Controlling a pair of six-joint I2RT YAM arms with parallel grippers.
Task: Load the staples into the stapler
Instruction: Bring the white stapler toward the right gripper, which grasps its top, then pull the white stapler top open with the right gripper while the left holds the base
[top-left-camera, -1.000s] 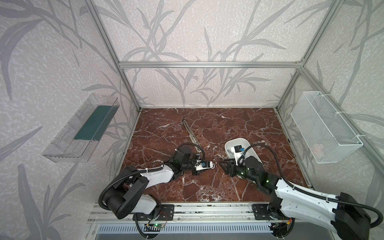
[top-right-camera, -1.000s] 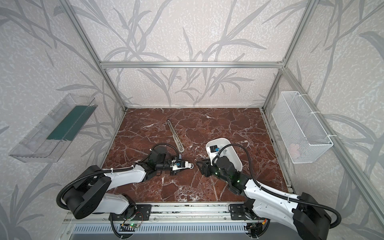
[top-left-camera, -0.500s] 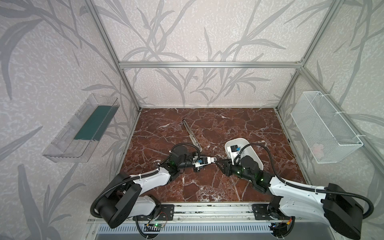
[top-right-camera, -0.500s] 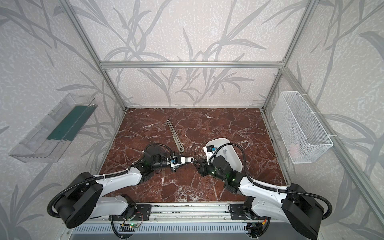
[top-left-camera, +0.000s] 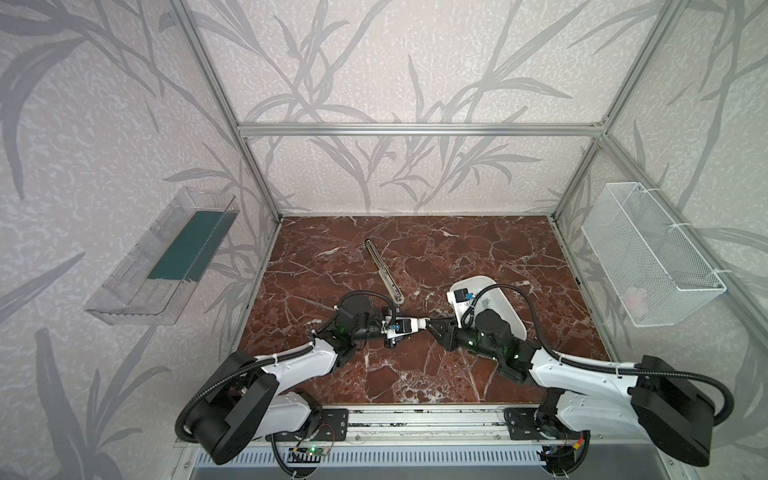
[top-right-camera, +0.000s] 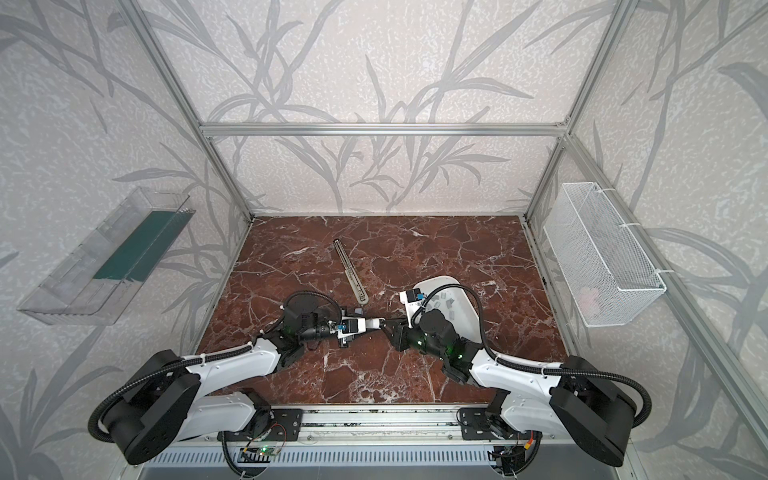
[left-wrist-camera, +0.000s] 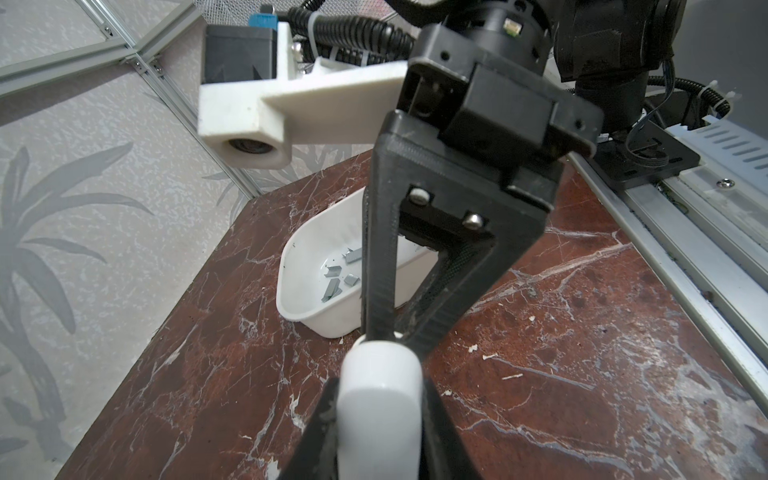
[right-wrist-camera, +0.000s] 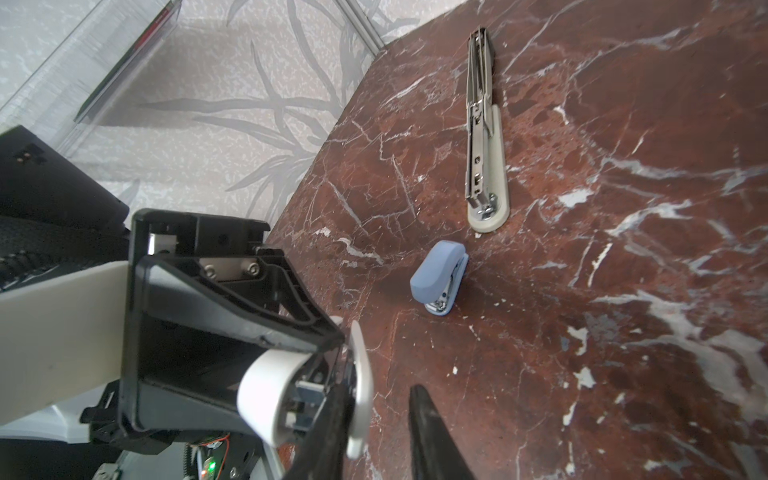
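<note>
My left gripper (left-wrist-camera: 380, 399) is shut on a small white stapler (left-wrist-camera: 378, 424), held above the marble floor near the middle in both top views (top-left-camera: 417, 323). My right gripper (right-wrist-camera: 376, 395) meets it nose to nose (top-left-camera: 430, 322). Its fingers are open, with the stapler's thin white base plate (right-wrist-camera: 358, 386) between them. The plate lies against one finger, and a gap shows to the other. The staples (left-wrist-camera: 332, 286) are short grey strips lying loose in a white tray (left-wrist-camera: 291, 270) behind the right arm. They also show in a top view (top-right-camera: 446, 297).
A long beige stapler (right-wrist-camera: 486, 166) lies opened out flat on the floor behind the grippers (top-left-camera: 384, 270). A small blue stapler (right-wrist-camera: 440, 282) sits close to its near end. A clear shelf (top-left-camera: 166, 257) hangs on the left wall and a wire basket (top-left-camera: 648, 253) on the right.
The left gripper has lifted the white stapler higher. The right gripper has moved left to meet it, and its jaws have narrowed around the base plate.
</note>
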